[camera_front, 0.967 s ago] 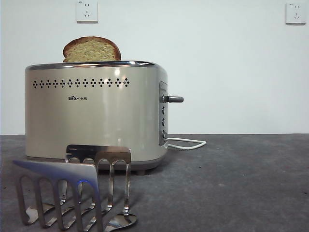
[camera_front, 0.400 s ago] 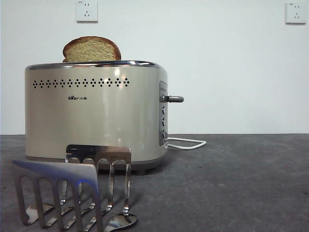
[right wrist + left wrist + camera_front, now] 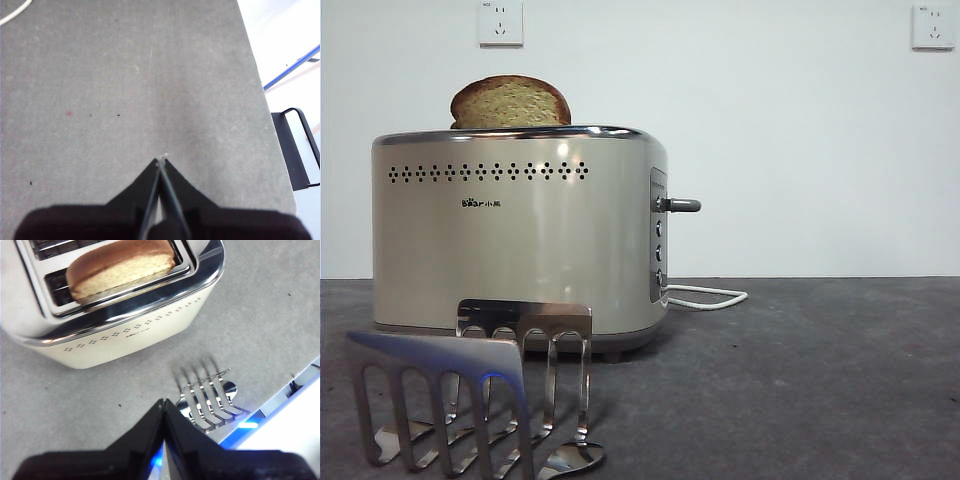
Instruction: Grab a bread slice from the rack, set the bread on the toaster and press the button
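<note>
The front camera sits low, facing level across the dark grey table point(image 3: 820, 380). Both wrist cameras look steeply down; front and left views share the wide cream-beige toaster point(image 3: 510, 235) point(image 3: 125, 335).

Button point(image 3: 684, 205) side of the toaster point(image 3: 510, 235) is wide open tabletop point(image 3: 820, 380), only a white cord point(image 3: 708, 296) there. Rack point(image 3: 480, 400) crowds the front; bread point(image 3: 510, 103) pokes out on top.
</note>
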Tool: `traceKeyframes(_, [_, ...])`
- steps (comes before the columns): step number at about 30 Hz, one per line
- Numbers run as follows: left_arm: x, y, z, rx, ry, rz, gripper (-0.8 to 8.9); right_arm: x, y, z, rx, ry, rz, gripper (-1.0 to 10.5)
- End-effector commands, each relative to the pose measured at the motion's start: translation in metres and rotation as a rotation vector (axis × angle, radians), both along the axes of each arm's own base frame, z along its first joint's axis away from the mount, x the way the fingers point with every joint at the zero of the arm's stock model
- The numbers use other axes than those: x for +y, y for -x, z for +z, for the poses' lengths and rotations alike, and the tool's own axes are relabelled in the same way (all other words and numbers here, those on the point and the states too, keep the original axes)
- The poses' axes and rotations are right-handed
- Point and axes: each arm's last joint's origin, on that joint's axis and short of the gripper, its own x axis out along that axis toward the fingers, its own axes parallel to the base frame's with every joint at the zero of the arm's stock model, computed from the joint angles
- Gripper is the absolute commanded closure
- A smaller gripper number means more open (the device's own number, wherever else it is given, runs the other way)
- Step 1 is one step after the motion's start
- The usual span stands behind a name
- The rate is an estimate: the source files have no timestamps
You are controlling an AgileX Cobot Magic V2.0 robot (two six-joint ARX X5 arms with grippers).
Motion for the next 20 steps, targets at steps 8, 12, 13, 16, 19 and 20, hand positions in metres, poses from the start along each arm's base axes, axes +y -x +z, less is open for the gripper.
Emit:
traceKeyframes(8, [0.044,0.012,-0.041,-0.345,0.116,0.208,8.16,0.009,-0.027,-0.01,0.112,0.045,0.002,9.5])
traceKeyframes(12, [0.063,0.022,-0.091,-0.634,0.177,0.316,8.16,0.014,-0.04,-0.016,0.159,0.062,0.002,9.5])
traceKeyframes(13, [0.068,0.026,-0.106,-0.696,0.189,0.344,8.17,0.015,-0.044,-0.018,0.171,0.067,0.002,9.5])
traceKeyframes(16, [0.077,0.041,-0.151,-0.819,0.211,0.413,8.17,0.019,-0.053,-0.022,0.204,0.078,0.002,9.5])
traceKeyframes(19, [0.082,0.053,-0.19,-0.861,0.232,0.471,8.16,0.022,-0.061,-0.027,0.235,0.089,0.002,9.5])
traceKeyframes(20, [0.083,0.056,-0.2,-0.859,0.235,0.484,8.16,0.023,-0.064,-0.028,0.245,0.092,0.003,9.5])
